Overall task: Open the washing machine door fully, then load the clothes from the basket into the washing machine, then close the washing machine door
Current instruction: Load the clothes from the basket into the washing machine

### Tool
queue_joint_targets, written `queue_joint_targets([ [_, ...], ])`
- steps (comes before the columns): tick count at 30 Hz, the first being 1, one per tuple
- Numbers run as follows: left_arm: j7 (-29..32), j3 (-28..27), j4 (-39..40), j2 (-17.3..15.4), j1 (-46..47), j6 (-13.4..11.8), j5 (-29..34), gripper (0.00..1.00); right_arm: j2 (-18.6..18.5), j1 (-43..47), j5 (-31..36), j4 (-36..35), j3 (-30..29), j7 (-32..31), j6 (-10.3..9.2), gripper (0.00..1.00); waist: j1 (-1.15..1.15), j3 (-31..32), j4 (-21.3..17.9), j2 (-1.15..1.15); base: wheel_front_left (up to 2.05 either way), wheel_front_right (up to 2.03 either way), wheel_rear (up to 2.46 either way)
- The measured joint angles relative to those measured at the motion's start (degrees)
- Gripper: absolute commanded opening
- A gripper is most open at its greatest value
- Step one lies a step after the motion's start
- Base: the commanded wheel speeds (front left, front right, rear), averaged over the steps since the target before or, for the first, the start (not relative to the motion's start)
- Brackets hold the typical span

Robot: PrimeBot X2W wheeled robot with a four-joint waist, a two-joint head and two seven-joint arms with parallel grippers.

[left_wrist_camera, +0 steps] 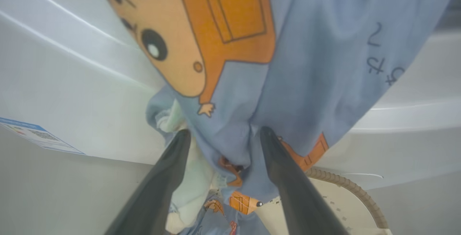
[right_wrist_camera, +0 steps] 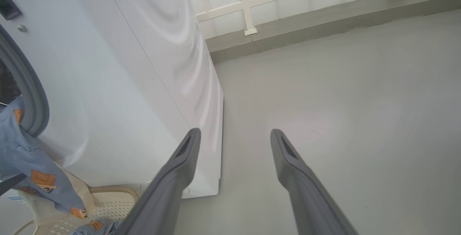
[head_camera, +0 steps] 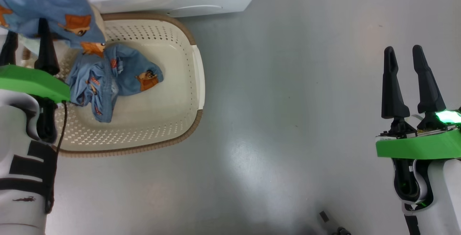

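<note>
**Laundry station, three views: two garments, one basket, one washer, two grippers.**

- **Left gripper:** My left gripper [left_wrist_camera: 223, 134] is open. Its two fingers are spread as wide as those of my empty right one.
- **First garment:** The first garment [left_wrist_camera: 306, 65], blue with orange cartoon prints, hangs bunched between the left fingers, with a bit of white lining beside one of them.
  - In the right wrist view it trails from the grey gasket [right_wrist_camera: 34, 94] down the washer's [right_wrist_camera: 126, 83] white front.
  - Its lower end hangs over the basket's far left part.
- **Second garment:** The second garment [head_camera: 119, 76] lies crumpled on the basket floor, towards my left, apart from the far wall.
- **Basket:** The basket [head_camera: 162, 119] is cream with perforated sides and one brown rim band. It sits on the grey floor [head_camera: 288, 101], tight against the washer's base.
- **Label:** One blue label [left_wrist_camera: 36, 136] is on the washer's front, low down.
- **Right gripper:** My right gripper [head_camera: 403, 49] is open and holds nothing. Its two fingers point up over bare floor, well apart from the basket and both garments.
</note>
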State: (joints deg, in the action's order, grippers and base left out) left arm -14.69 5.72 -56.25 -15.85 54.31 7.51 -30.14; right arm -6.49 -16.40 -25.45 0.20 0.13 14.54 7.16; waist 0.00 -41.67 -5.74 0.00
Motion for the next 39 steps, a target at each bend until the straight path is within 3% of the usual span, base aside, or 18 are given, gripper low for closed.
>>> queue_joint_targets([
  [6, 0.01, 4.65, 0.97, -2.16, 0.13, 0.0, -3.77, 1.0, 0.12, -0.98, 0.24, -0.65, 0.43, 0.01, 0.0, 1.0, 0.0, -0.78, -0.98, 0.0, 0.0, 0.0, 0.0],
  [22, 0.0, 21.02, 13.97, -6.56, 0.04, 0.01, -14.77, 1.0, 0.98, -1.0, 0.24, -0.8, 1.36, 0.01, 0.0, 1.0, 0.0, -0.74, -1.64, 0.0, 0.0, 0.0, 0.0],
  [24, 0.0, 21.42, 15.64, -6.79, 0.02, 0.0, -16.61, 0.67, 1.0, -1.0, 0.24, -0.79, 1.44, 0.01, 0.0, 1.0, 0.0, -0.5, -1.73, 0.0, 0.0, 0.0, 0.0],
  [25, 0.0, 21.62, 16.48, -6.86, 0.02, 0.0, -17.22, 0.32, 1.01, -1.0, 0.24, -0.79, 1.46, 0.01, 0.0, 1.0, 0.0, -0.35, -1.77, 0.0, 0.0, 0.0, 0.0],
  [27, 0.0, 21.7, 17.88, -7.0, -0.07, 0.0, -17.79, 0.0, 1.04, -1.0, 0.24, -0.77, 1.47, 0.01, 0.0, 1.0, 0.0, -0.03, -1.84, 0.0, 0.0, 0.0, 0.0],
  [39, 0.0, 16.36, 24.97, -6.44, -4.9, 0.0, -20.06, 0.0, 1.59, -0.92, 0.23, -0.47, 1.48, 0.01, 0.0, 1.0, 0.0, 3.1, -1.83, 0.0, 0.0, 0.0, 0.0],
])
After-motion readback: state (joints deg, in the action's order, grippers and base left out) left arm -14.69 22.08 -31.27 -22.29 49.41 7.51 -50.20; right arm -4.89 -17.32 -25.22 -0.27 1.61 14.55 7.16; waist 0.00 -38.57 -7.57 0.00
